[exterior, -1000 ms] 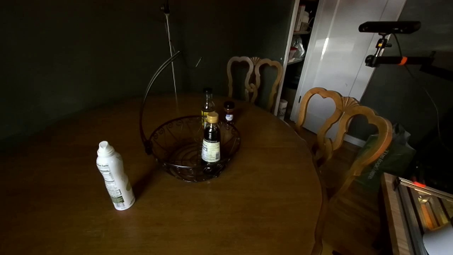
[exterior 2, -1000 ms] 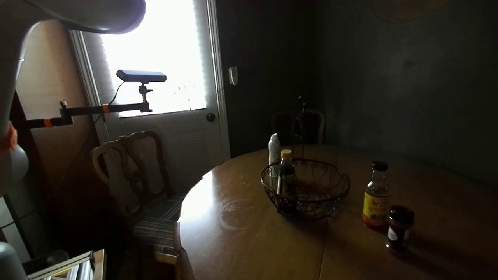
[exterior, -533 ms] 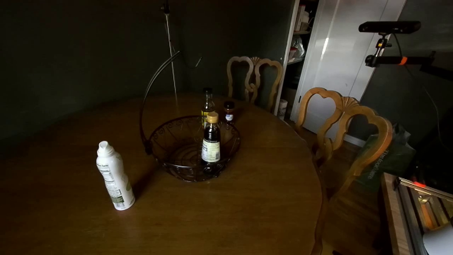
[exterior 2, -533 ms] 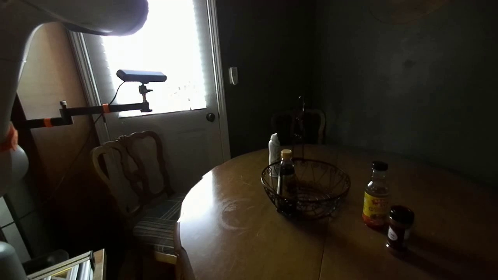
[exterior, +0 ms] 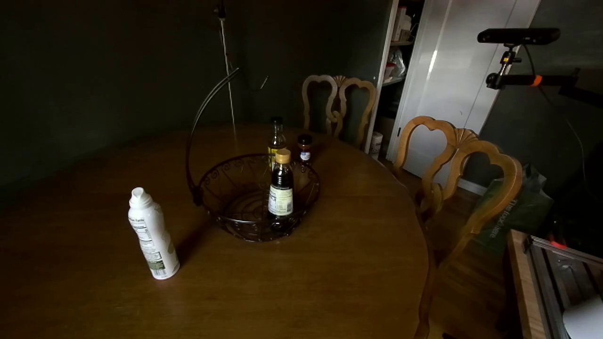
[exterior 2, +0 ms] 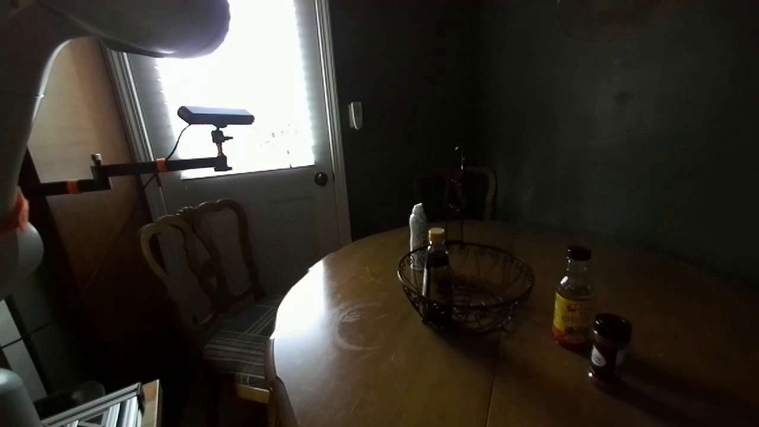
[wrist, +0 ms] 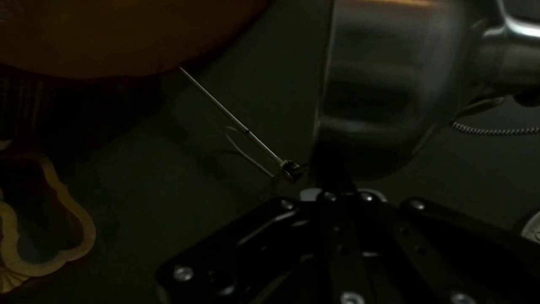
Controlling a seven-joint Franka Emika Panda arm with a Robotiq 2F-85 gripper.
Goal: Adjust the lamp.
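Observation:
The lamp's silvery metal shade [wrist: 392, 84] fills the upper right of the wrist view, close to the camera. A thin lamp rod [wrist: 223, 108] with a joint [wrist: 291, 169] runs behind it; the rod also stands behind the table in an exterior view [exterior: 225, 47]. The shade is out of view there. My gripper [wrist: 333, 169] comes up from the bottom with its fingers together. Its dark tips lie over the lower left of the shade, by the rim. Too dark to tell whether they touch it or hold anything. Only the white arm [exterior 2: 136, 26] shows in an exterior view.
A wire basket [exterior: 256, 235] with a tall handle and a gold-capped bottle [exterior: 281, 200] stands on the wooden table [exterior: 330, 292]. A white can [exterior: 153, 235], a yellow-label bottle [exterior 2: 572, 314] and a dark jar [exterior 2: 608, 350] stand around it. Chairs [exterior 2: 201, 273] line the table.
In an exterior view the arm has shifted slightly right and down. A yellowish glow on the metal frame at a lower corner of both exterior views has gone. The table objects have not moved.

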